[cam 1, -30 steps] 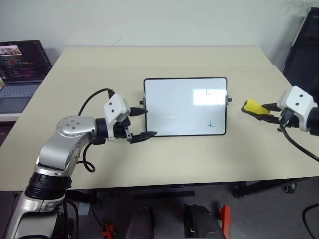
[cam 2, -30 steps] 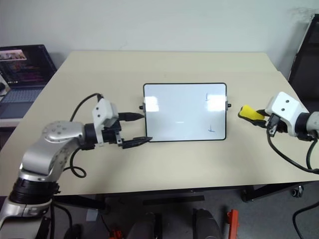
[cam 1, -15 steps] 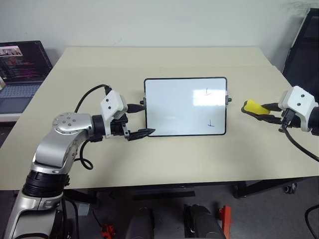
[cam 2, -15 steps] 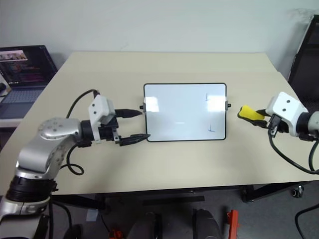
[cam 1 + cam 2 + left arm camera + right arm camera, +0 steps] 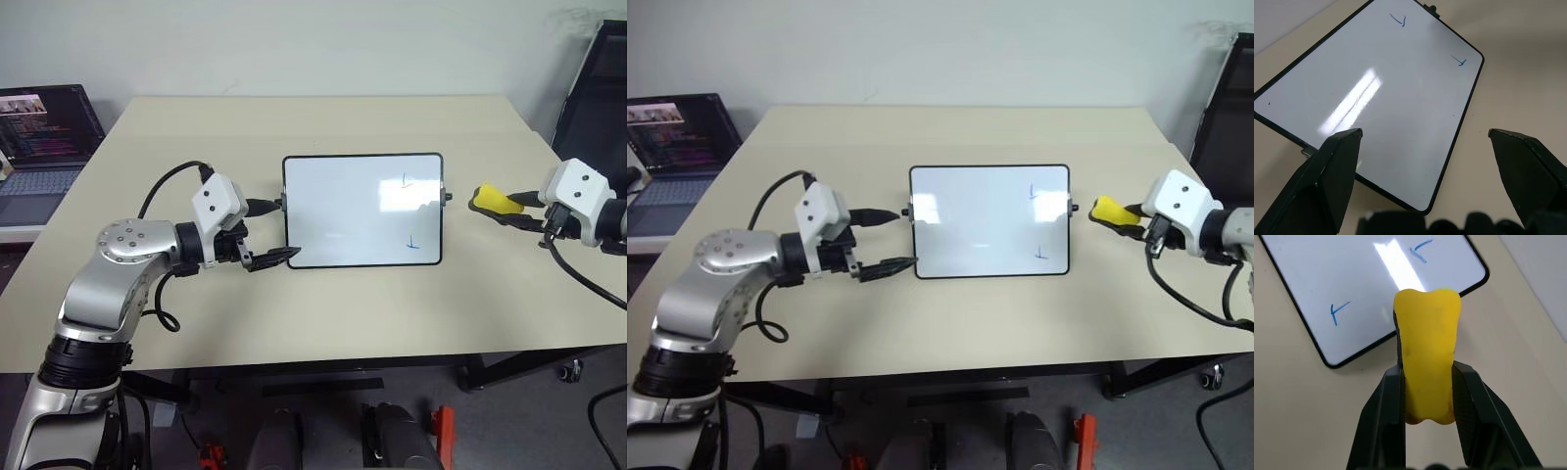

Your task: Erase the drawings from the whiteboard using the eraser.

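The whiteboard (image 5: 343,211) lies flat in the middle of the table, its black frame toward me. Two small blue drawings (image 5: 409,181) (image 5: 412,241) sit near its right side and also appear in the left wrist view (image 5: 1399,20) (image 5: 1459,60). My left gripper (image 5: 287,230) is open at the board's left edge, its fingers (image 5: 1337,161) straddling the near left corner without touching it. My right gripper (image 5: 511,208) hovers just right of the board, shut on the yellow eraser (image 5: 1427,333), which points toward the board's right edge (image 5: 490,200).
An open laptop (image 5: 44,137) stands off the table's far left corner. A black screen-like panel is at the far right. The beige table (image 5: 323,313) has bare room around the board and a front edge close to me.
My right gripper has carried the eraser slightly up and a little closer to the board's right edge. The left gripper has barely shifted and stays open.
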Controlling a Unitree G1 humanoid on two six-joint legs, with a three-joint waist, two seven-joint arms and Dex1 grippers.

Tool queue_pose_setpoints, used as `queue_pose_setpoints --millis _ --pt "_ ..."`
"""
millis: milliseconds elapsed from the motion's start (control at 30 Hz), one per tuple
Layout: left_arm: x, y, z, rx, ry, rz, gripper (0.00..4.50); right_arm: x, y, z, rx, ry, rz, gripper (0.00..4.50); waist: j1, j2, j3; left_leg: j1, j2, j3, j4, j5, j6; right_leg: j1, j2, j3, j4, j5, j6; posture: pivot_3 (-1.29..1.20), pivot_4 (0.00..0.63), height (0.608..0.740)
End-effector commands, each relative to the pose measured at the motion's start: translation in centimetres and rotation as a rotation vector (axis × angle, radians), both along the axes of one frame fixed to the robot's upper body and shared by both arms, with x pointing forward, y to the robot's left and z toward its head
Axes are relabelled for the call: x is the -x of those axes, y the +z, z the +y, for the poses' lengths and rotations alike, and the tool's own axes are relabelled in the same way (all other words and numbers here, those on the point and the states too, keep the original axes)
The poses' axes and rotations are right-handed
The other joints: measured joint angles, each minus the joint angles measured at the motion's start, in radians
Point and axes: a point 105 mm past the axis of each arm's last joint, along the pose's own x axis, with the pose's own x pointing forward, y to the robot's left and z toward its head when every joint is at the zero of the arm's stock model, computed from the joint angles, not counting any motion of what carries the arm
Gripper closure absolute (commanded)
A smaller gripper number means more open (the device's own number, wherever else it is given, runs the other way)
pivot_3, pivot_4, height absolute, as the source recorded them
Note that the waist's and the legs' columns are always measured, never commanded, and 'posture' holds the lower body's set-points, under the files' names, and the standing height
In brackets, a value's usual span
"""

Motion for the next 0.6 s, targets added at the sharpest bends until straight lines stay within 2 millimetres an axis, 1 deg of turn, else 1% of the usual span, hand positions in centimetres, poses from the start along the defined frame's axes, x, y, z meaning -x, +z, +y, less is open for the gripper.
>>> queue_pose_setpoints --millis 33,167,200,267,367,433,500,600 --pt "0.0 1.5 -0.1 0.007 -0.001 -0.067 0.00 -0.2 1.8 0.3 -0.014 0.008 -0.063 3.54 0.002 0.000 0.000 0.000 0.000 0.000 0.000 0.000 0.000 0.000 0.000 0.000 0.000 0.000 0.000 0.00 0.150 0.740" --pt "-0.4 1.6 0.3 0.007 0.021 -0.074 0.00 -0.4 2.2 0.4 -0.026 0.006 -0.077 3.54 0.003 0.000 0.000 0.000 0.000 0.000 0.000 0.000 0.000 0.000 0.000 0.000 0.000 0.000 -0.001 0.00 0.150 0.740" --pt "-0.4 1.6 0.3 0.004 0.019 -0.073 0.00 -0.6 2.7 0.5 -0.044 0.004 -0.092 3.54 0.003 0.000 0.000 0.000 0.000 0.000 0.000 0.000 0.000 0.000 0.000 0.000 0.000 0.001 -0.001 0.00 0.150 0.740" --pt "-0.4 1.5 0.2 0.002 0.010 -0.069 0.00 -1.0 3.4 1.4 -0.071 0.025 -0.119 3.54 0.000 0.000 0.000 0.000 0.000 0.000 0.000 0.000 0.000 0.000 0.000 0.000 0.000 0.001 -0.001 0.00 0.150 0.740" --pt "-0.5 1.3 -0.1 0.003 -0.005 -0.064 0.00 -1.9 3.5 3.6 -0.107 0.075 -0.132 3.54 -0.004 0.000 0.000 0.001 0.000 0.000 0.000 0.000 0.000 0.000 0.001 0.000 0.001 0.001 -0.001 0.00 0.150 0.740" --pt "-0.6 1.1 -0.4 0.006 -0.013 -0.062 0.00 -4.1 2.4 5.6 -0.096 0.040 -0.146 3.54 -0.009 0.000 0.000 0.001 0.001 0.000 0.000 0.000 0.000 0.000 0.001 0.000 0.001 0.001 -0.001 0.00 0.150 0.740" --pt "-0.8 0.9 -0.7 0.009 -0.014 -0.062 0.00 -6.2 1.8 7.3 -0.096 -0.019 -0.157 3.54 -0.015 0.000 0.000 0.001 0.001 0.000 0.000 0.000 0.000 0.000 0.001 0.001 0.001 0.002 -0.002 0.00 0.150 0.740" --pt "-0.9 0.7 -0.8 0.007 -0.017 -0.061 0.00 -8.2 1.6 8.8 -0.104 -0.078 -0.168 3.54 -0.015 0.000 0.000 0.000 0.001 0.000 0.001 0.000 0.000 -0.001 0.001 0.001 0.002 0.003 -0.004 0.00 0.150 0.740"
